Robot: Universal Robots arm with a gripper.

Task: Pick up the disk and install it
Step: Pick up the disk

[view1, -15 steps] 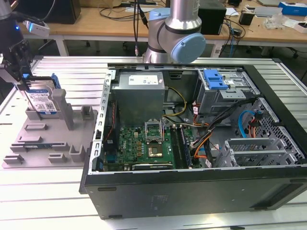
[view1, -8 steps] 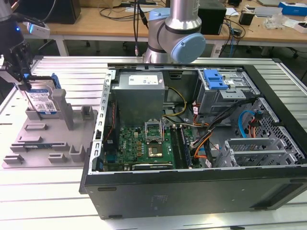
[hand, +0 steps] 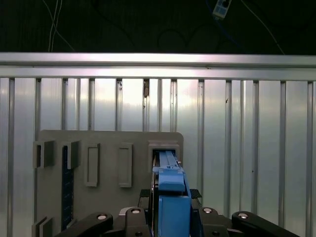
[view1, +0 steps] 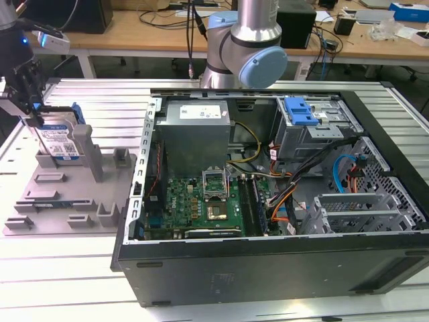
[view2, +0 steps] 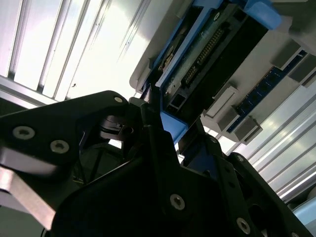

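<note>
1. Up in the upper left of the exterior view, my gripper (view1: pixel 33 117) stands over the grey holder tray (view1: pixel 64 201). My fingers (view2: pixel 155 128) are closed on the blue frame (hand: pixel 171 195) of the disk (view1: pixel 59 142).
2. The disk stands on edge in a slot of that tray, label towards the camera. Its lower edge is seated in the slot, so I judge the pick as gripped but not yet lifted.
3. To do this well, I should draw it straight up along the slot. A tilt could jam the frame against the slot walls or the tall grey post (view1: pixel 84 144) just beside it.
4. I hold one end of the frame, not its middle, so the free end may sag. A slow, even pull seems wise, and the plastic frame may flex if squeezed hard.
5. The tray lies on a ribbed aluminium table (view1: pixel 80 288). It looks loose there and might rise with the disk if the slot binds.
6. The open computer case (view1: pixel 268 268) fills the centre and right of the exterior view, well apart from me.
7. My arm (view1: pixel 248 47) rises at upper centre, with cluttered wooden benches (view1: pixel 134 33) along the top edge.
</note>
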